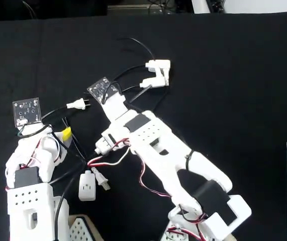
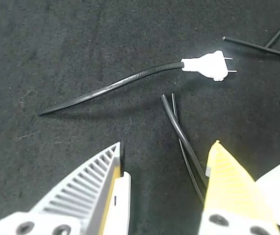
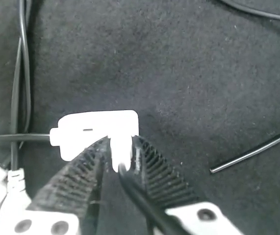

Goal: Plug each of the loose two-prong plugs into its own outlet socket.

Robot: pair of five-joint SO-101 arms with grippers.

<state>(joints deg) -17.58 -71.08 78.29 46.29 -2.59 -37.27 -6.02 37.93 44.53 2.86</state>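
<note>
Right hand (image 3: 120, 143) is clamped on a small white plug (image 3: 122, 152), fingers pinching its flanks, with the plug's black cord running back under the hand. The plug butts into the side of a white socket (image 3: 95, 129) right at the fingertips; can't tell if it's fully seated. Left hand (image 2: 166, 143) is open and holds nothing, with a twin cord (image 2: 179, 129) lying between its fingers. Ahead of it, apart from the fingers, a loose plug (image 2: 206, 66) lies flat on the counter (image 1: 244, 75), prongs pointing toward the yellow-finger side. Behind the left hand, near the arm's base, sits a spare socket (image 1: 87, 187) with a third plug (image 1: 100, 178) just beside it. My read: the plugs are light, hard, slick plastic, and the cord is stiff enough to twist a plug in the grip. Take the body by its flanks behind the prongs, never by cord or prongs. The sockets look light too and will likely skid when pushed, so brace them.
</note>
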